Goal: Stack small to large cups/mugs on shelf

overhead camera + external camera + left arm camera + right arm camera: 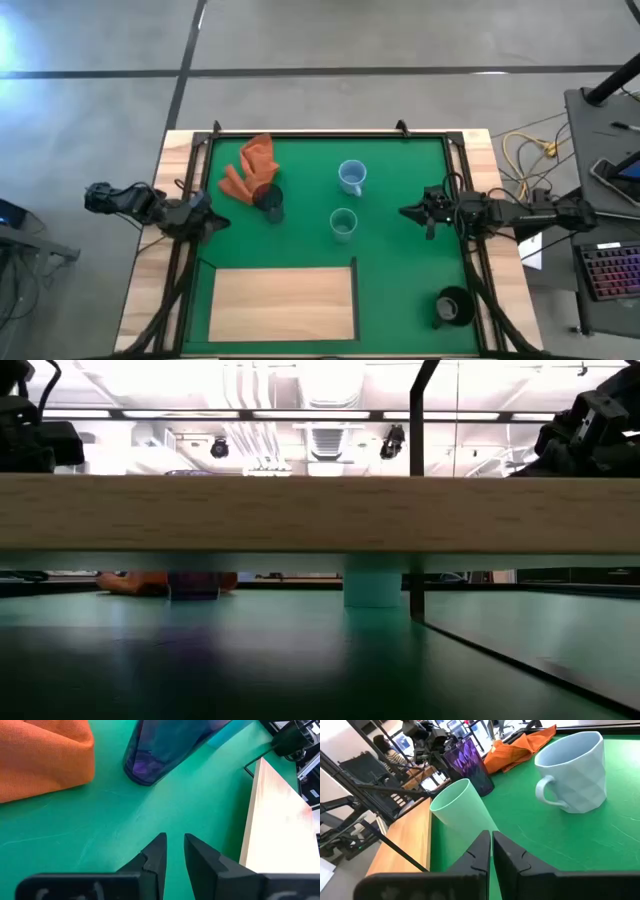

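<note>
Nothing stacked yet; shelf (pixel 280 300) bare, lower left of frame.
Purple cup (pixel 270 203), teal cup (pixel 343 223), blue mug (pixel 352 177) mid-desk; black mug (pixel 452 306) lower right. Left claw (pixel 212 222) narrow, right claw (pixel 406 212) nearly closed, both empty.

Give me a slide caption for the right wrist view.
Right gripper faces the teal-green cup, light blue mug beside it, purple cup and orange cloth beyond.

purple cup (pixel 270 201) by cloth | teal cup (pixel 343 224), blue mug (pixel 352 177) upright | black mug (pixel 452 306) apparently upright | shelf (pixel 280 303) bare
</note>
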